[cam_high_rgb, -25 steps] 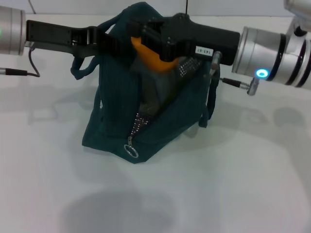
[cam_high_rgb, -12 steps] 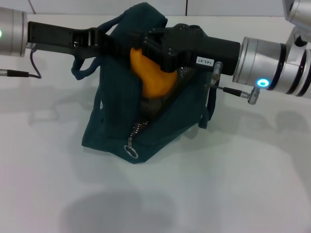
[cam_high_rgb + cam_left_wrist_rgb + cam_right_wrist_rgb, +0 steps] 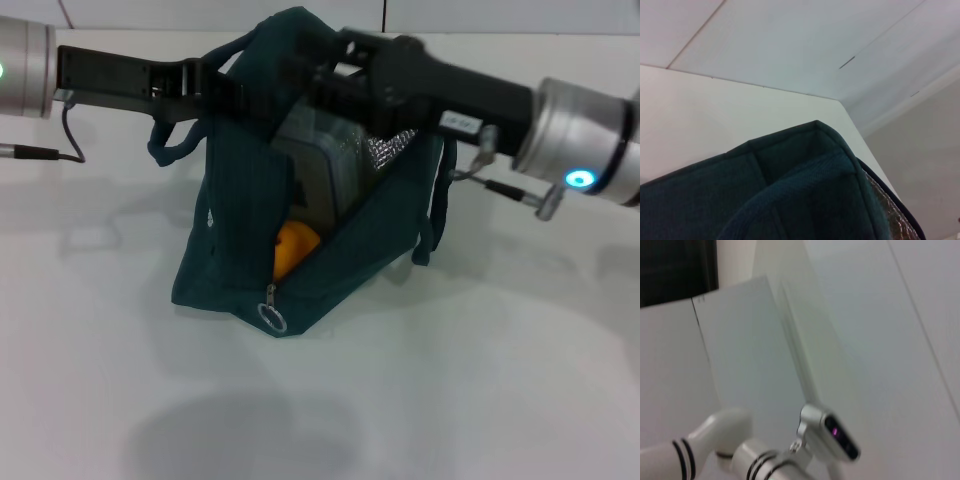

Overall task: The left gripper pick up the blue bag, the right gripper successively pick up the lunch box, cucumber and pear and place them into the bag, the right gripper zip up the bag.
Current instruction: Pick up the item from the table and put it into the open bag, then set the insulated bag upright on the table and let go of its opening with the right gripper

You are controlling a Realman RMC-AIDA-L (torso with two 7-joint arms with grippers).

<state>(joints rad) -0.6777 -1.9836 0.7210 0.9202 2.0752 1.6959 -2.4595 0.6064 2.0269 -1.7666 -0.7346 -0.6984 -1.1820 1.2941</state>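
Low in the blue bag (image 3: pixel 230 270), the pear (image 3: pixel 295 248).

Blue bag (image 3: pixel 240 260): woven cloth, matt, ribbed texture; lining silver foil, shiny, quilted.
Zip pull ring (image 3: pixel 271 318): metal, bright.
Lunch box (image 3: pixel 318 170): clear plastic, glossy.
Pear (image 3: pixel 296 248): smooth orange skin.
Table (image 3: pixel 450 400): white, matt, smooth.

we see bright, even light from above; a soft shadow pools on the white table (image 3: pixel 420 400) below the blue bag (image 3: pixel 230 270). the right wrist view is smeared, perhaps by motion.
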